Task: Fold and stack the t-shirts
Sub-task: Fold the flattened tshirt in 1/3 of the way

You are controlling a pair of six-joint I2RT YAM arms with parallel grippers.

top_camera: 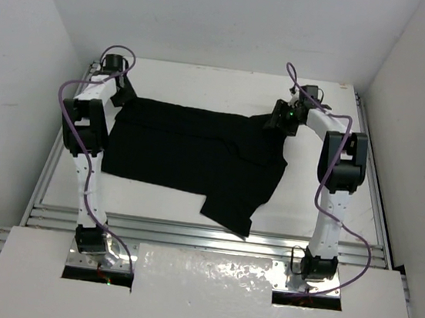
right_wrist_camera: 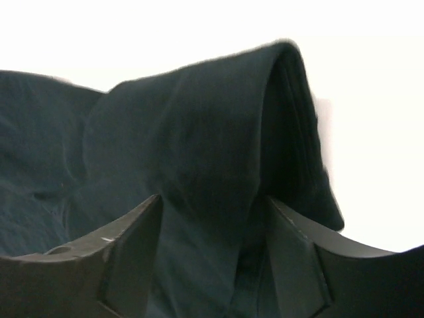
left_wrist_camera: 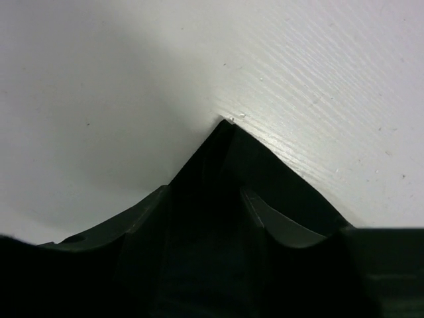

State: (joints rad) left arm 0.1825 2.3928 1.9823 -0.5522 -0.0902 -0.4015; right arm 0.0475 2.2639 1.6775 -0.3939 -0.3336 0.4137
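One black t-shirt [top_camera: 190, 152] lies spread on the white table [top_camera: 206, 84], with a flap [top_camera: 231, 212] reaching toward the near edge. My left gripper [top_camera: 122, 101] is down at the shirt's far left corner. In the left wrist view that corner [left_wrist_camera: 225, 152] rises to a peak between the fingers, and the left gripper [left_wrist_camera: 205, 193] is part open around it. My right gripper [top_camera: 276, 123] is at the far right corner. In the right wrist view a thick fold of the cloth [right_wrist_camera: 192, 132] stands bunched between the two fingers, and the right gripper [right_wrist_camera: 212, 202] is closing on it.
White walls [top_camera: 17, 104] close in the table on the left, right and back. Metal rails [top_camera: 188, 233] run along the table's near side and both flanks. A white board [top_camera: 203, 297] covers the near edge between the arm bases. Purple cables [top_camera: 68, 102] loop off both arms.
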